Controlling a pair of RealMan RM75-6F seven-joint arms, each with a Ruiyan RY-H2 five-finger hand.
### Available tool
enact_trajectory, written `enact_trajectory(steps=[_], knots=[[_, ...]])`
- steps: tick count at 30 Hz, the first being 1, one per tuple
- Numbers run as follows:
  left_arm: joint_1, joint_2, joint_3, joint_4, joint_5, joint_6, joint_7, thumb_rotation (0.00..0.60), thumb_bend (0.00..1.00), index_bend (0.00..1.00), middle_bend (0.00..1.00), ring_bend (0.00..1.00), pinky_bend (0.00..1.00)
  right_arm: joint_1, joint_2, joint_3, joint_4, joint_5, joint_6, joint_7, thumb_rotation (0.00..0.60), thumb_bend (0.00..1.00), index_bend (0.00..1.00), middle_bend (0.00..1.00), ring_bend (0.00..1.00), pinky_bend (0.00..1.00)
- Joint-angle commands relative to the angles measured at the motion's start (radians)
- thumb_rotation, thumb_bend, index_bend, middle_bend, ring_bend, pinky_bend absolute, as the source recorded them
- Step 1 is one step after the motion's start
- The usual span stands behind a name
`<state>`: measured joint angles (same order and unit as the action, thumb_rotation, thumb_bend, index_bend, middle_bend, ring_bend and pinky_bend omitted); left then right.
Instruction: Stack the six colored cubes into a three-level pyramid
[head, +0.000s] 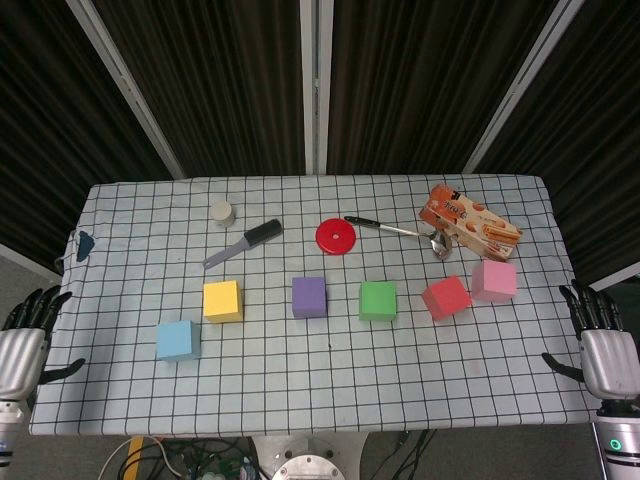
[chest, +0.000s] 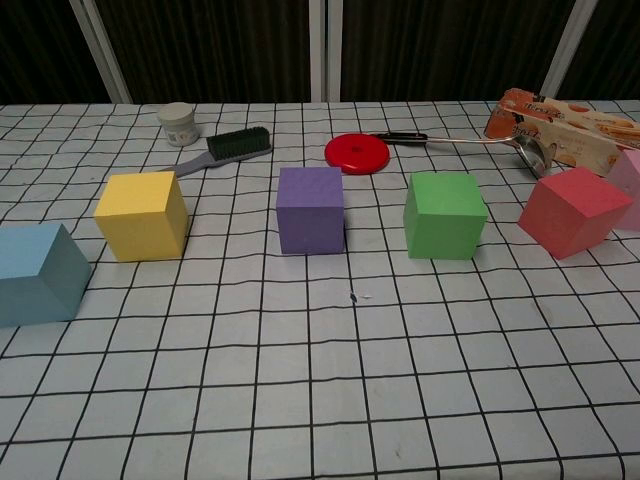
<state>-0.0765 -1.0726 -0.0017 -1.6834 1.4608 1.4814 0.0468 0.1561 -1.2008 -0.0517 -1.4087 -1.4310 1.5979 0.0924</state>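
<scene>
Left robot hand (head: 28, 330) sits off the left edge of the surface (head: 320, 385), fingers spread and pointing forward, holding nothing. Right robot hand (head: 597, 335) sits off the right edge, same pose, fingers apart, empty. Neither hand shows in the chest view.

Six cubes lie singly on the gridded cloth, none stacked: blue cube (head: 178, 340) nearest the front left, then yellow cube (head: 223, 301), purple cube (head: 309, 297), green cube (head: 377, 301), red cube (head: 446, 297) turned at an angle, pink cube (head: 494, 280) just beside the red one.

Behind them: small white jar (head: 221, 211), brush (head: 244, 243) with dark bristles, red disc (head: 336, 236), metal ladle (head: 400, 231) with its bowl next to an orange and white carton (head: 470, 226). Printing on the carton too small to read; jar label also unreadable.
</scene>
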Motion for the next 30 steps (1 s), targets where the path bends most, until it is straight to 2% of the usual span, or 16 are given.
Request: enact_trajectory(steps=[1, 8, 14, 18, 22, 27, 30], knots=[[0.011, 0.002, 0.001, 0.012, -0.003, 0.008, 0.008, 0.600, 0.00, 0.11, 0.04, 0.00, 0.13, -0.001, -0.005, 0.020, 0.007, -0.003, -0.015, 0.007, 0.600, 0.00, 0.00, 0.00, 0.00, 0.00], [-0.001, 0.010, -0.013, 0.006, 0.019, 0.006, -0.024, 0.600, 0.00, 0.11, 0.05, 0.00, 0.13, -0.001, 0.022, 0.038, -0.063, -0.043, -0.021, -0.003, 0.600, 0.00, 0.00, 0.00, 0.00, 0.00], [-0.069, 0.010, -0.019, -0.044, 0.041, -0.097, -0.049, 0.600, 0.00, 0.09, 0.05, 0.00, 0.13, -0.002, 0.056, 0.044, -0.139, -0.062, -0.044, -0.037, 0.600, 0.00, 0.00, 0.00, 0.00, 0.00], [-0.144, -0.066, -0.056, -0.061, 0.031, -0.174, 0.026, 0.600, 0.00, 0.08, 0.05, 0.00, 0.13, 0.006, 0.077, 0.060, -0.191, -0.075, -0.053, -0.075, 0.600, 0.00, 0.00, 0.00, 0.00, 0.00], [-0.228, -0.170, -0.109, -0.063, -0.033, -0.261, 0.092, 0.600, 0.00, 0.06, 0.07, 0.00, 0.13, 0.017, 0.097, 0.081, -0.246, -0.082, -0.061, -0.106, 0.600, 0.00, 0.00, 0.00, 0.00, 0.00], [-0.318, -0.322, -0.172, -0.001, -0.147, -0.326, 0.224, 0.600, 0.00, 0.01, 0.07, 0.00, 0.13, 0.033, 0.109, 0.105, -0.287, -0.059, -0.097, -0.129, 0.600, 0.00, 0.00, 0.00, 0.00, 0.00], [-0.356, -0.391, -0.194, 0.054, -0.185, -0.343, 0.252, 0.600, 0.00, 0.00, 0.07, 0.00, 0.13, 0.041, 0.118, 0.119, -0.310, -0.033, -0.124, -0.130, 0.600, 0.01, 0.00, 0.00, 0.00, 0.00]])
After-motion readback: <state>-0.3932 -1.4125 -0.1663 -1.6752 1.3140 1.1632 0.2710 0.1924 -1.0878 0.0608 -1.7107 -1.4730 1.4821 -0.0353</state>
